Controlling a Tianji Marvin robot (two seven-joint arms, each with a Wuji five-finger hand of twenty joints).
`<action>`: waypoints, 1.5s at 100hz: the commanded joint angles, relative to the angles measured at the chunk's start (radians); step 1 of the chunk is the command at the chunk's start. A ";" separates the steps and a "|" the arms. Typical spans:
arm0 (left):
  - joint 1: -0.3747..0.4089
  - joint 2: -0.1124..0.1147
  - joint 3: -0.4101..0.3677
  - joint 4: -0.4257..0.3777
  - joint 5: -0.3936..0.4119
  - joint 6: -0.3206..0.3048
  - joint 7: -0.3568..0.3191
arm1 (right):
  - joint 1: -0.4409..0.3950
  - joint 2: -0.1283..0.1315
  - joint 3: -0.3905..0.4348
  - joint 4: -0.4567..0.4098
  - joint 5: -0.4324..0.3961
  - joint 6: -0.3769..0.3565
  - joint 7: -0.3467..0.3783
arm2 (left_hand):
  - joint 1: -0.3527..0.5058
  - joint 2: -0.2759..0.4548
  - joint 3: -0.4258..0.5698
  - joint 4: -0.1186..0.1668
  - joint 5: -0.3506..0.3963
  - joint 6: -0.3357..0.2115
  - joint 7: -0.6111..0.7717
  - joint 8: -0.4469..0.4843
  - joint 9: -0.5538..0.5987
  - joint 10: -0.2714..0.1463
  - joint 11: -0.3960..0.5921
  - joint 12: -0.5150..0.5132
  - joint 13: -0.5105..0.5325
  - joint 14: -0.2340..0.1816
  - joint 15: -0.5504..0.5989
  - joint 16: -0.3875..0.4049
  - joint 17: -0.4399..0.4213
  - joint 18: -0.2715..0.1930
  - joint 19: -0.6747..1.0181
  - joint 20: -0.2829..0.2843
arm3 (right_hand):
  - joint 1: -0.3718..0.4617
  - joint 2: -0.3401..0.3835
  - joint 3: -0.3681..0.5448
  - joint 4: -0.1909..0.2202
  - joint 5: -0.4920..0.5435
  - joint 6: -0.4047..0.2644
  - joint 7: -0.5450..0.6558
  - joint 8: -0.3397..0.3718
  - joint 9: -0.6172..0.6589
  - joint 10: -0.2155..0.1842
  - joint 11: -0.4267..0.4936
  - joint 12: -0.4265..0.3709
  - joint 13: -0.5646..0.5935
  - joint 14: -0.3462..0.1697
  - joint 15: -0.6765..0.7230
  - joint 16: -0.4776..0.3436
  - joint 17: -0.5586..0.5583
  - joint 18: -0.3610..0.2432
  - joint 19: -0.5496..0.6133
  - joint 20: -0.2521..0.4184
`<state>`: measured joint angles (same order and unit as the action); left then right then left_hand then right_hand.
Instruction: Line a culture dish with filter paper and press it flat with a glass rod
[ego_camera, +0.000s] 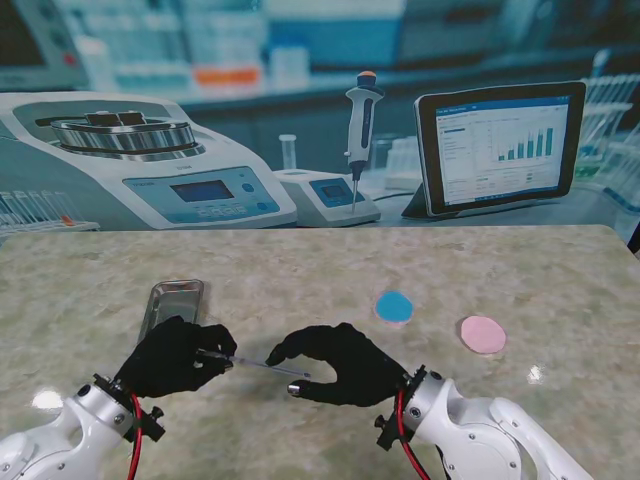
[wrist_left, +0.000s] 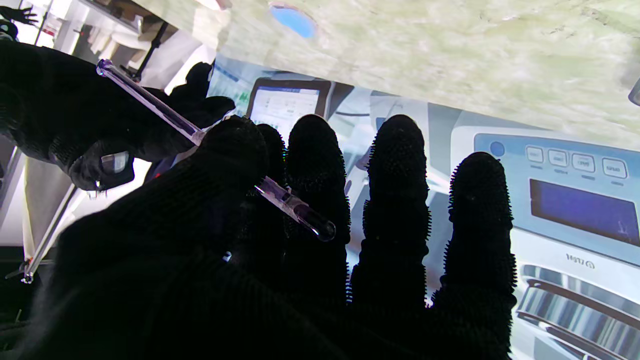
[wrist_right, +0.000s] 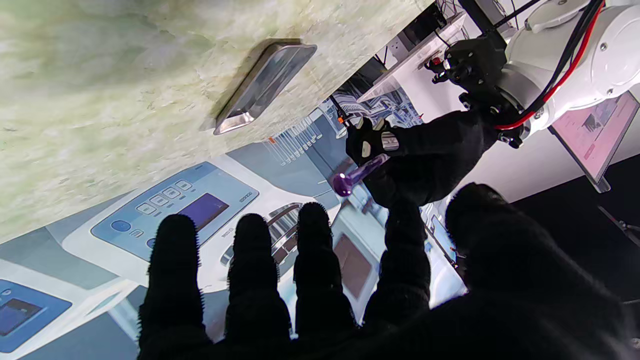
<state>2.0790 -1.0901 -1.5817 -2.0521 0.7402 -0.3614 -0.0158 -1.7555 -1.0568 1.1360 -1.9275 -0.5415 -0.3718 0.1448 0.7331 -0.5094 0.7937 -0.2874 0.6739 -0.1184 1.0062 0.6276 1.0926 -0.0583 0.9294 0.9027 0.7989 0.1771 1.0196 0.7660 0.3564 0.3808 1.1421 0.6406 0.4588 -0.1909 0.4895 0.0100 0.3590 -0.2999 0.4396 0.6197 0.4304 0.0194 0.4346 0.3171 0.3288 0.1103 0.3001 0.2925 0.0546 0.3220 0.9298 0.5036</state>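
Note:
My left hand (ego_camera: 175, 355) is shut on a clear glass rod (ego_camera: 255, 365), pinching one end between thumb and forefinger (wrist_left: 235, 145). The rod (wrist_left: 165, 112) lies level above the table and points toward my right hand (ego_camera: 340, 362). That hand is open, its fingers and thumb curved around the rod's free tip (wrist_right: 342, 184) without touching it. A blue round disc (ego_camera: 394, 306) and a pink round disc (ego_camera: 483, 334) lie flat on the table, farther from me and to the right. Which one is the dish and which the filter paper I cannot tell.
An empty metal tray (ego_camera: 175, 300) lies just beyond my left hand and also appears in the right wrist view (wrist_right: 260, 85). The marbled table (ego_camera: 320, 270) ends at a printed lab backdrop showing a centrifuge, a pipette and a tablet.

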 joint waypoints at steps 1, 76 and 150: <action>0.011 0.001 0.003 -0.013 0.002 -0.005 -0.002 | 0.003 0.001 -0.008 0.005 0.001 -0.004 0.011 | 0.027 0.020 0.093 0.004 0.079 -0.127 0.102 0.034 0.024 -0.027 0.027 0.020 0.035 0.003 0.030 0.013 -0.002 0.032 0.038 0.036 | -0.013 -0.018 -0.017 -0.017 0.038 -0.036 0.010 -0.001 0.026 0.000 -0.002 0.014 0.026 0.001 0.027 0.020 0.005 -0.003 0.039 0.022; -0.013 0.002 0.027 -0.004 -0.006 0.002 -0.001 | 0.070 0.010 -0.060 0.045 0.008 -0.052 0.043 | 0.029 0.024 0.090 0.004 0.078 -0.124 0.102 0.041 0.024 -0.026 0.028 0.022 0.037 0.002 0.031 0.015 -0.002 0.032 0.037 0.038 | 0.028 -0.094 -0.019 -0.056 0.209 -0.075 0.206 -0.094 0.215 0.027 0.011 0.041 0.165 0.025 0.084 0.053 0.099 0.005 0.134 0.064; -0.038 0.001 0.049 0.003 -0.037 0.026 -0.009 | 0.156 0.004 -0.139 0.097 0.021 -0.064 0.025 | 0.034 0.025 0.086 0.005 0.078 -0.116 0.102 0.040 0.027 -0.022 0.031 0.018 0.042 0.006 0.035 0.016 0.006 0.035 0.040 0.040 | 0.012 -0.094 0.049 -0.053 0.431 0.125 0.285 -0.057 0.442 0.039 0.125 0.127 0.352 0.070 0.273 0.164 0.223 0.009 0.297 0.119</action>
<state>2.0410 -1.0894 -1.5349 -2.0492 0.7061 -0.3425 -0.0183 -1.6005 -1.0463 1.0047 -1.8340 -0.5240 -0.4336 0.1707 0.7330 -0.5095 0.7938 -0.2874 0.6743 -0.1217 1.0068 0.6394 1.0926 -0.0582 0.9311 0.9031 0.7989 0.1771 1.0200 0.7668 0.3571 0.3809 1.1422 0.6413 0.4783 -0.2702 0.5121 -0.0256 0.7569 -0.1924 0.7152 0.5429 0.8497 0.0559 0.5320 0.4185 0.6530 0.1715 0.5334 0.4331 0.2670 0.3222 1.1774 0.5948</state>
